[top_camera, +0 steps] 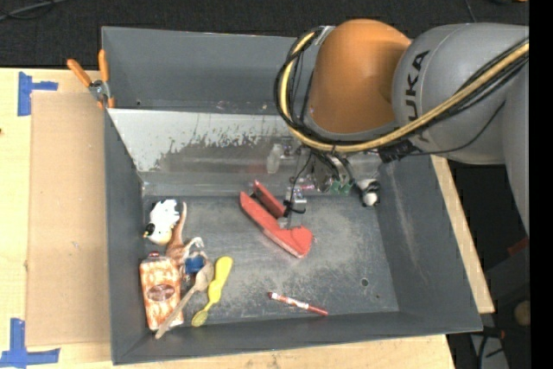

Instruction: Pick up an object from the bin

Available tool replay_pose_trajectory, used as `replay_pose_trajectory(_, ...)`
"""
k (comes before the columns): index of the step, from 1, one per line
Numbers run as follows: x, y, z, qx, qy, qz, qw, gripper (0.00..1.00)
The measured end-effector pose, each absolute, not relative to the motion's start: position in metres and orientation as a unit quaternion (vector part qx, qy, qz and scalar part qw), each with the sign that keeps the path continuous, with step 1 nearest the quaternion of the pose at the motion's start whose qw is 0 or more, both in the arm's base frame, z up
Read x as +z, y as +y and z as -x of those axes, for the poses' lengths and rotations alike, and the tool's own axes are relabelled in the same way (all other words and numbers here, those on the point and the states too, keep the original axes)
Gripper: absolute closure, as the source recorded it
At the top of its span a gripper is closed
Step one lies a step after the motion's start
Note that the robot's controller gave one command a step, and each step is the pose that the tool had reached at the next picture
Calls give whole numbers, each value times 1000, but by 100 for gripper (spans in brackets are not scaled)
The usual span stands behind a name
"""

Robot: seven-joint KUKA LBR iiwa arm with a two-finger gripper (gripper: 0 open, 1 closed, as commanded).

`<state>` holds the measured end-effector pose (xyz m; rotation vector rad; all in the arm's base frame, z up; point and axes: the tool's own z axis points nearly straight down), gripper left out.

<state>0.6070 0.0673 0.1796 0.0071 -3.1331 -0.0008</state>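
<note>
My gripper hangs below the orange wrist cover, low over the middle of the bin. Its tip is right at the upper side of a flat red tool that lies slanted on the bin floor, with a broad rounded end toward the front right. A dark strip lies along the tool's upper left part. I cannot tell whether the gripper touches the tool or only hovers over it. A thin red and white stick lies alone near the front wall.
A small heap sits in the front left corner: a white toy animal, an orange patterned packet and a yellow spoon. The sloped back wall rises just behind the gripper.
</note>
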Motion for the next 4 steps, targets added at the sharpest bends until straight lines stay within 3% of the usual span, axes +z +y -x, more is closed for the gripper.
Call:
replay_pose_trajectory(1, 185, 67, -609, 0, -1000, -1, 0, 0)
replay_pose_trajectory(2, 132, 52, -584, -1, -999, 54, 2, 0)
replay_pose_trajectory(3, 101, 52, -577, -1, -999, 42, 2, 0)
replay_pose_trajectory(4, 91, 45, -580, -2, -998, 61, -1, 0)
